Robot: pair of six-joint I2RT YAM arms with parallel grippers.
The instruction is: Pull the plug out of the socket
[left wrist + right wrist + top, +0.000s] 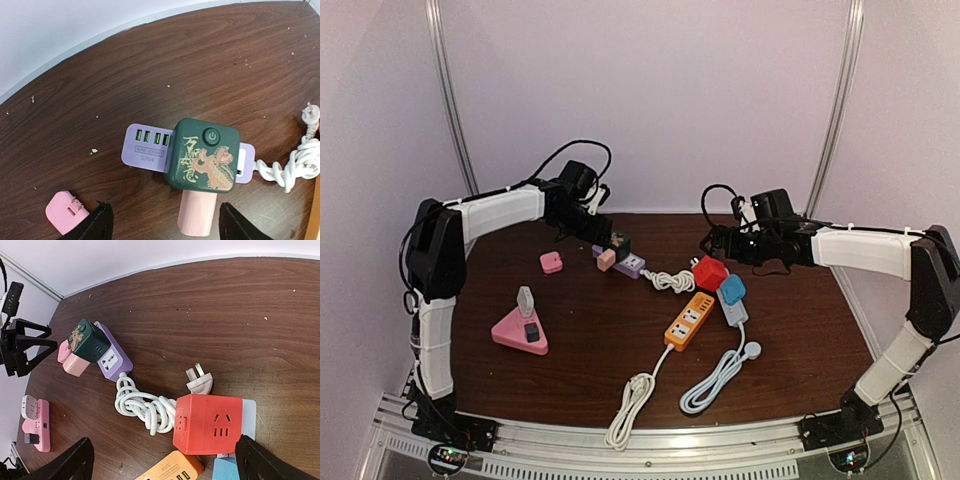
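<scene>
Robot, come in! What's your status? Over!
Left claw open, above green cube seated on purple strip, pink plug stuck on cube's side. Right claw open over red cube. Nothing held. White cord aside, not blocking.

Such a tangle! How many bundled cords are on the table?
3: white cord by the purple strip; long white cord off the orange strip; pale blue cord rightmost.
</scene>
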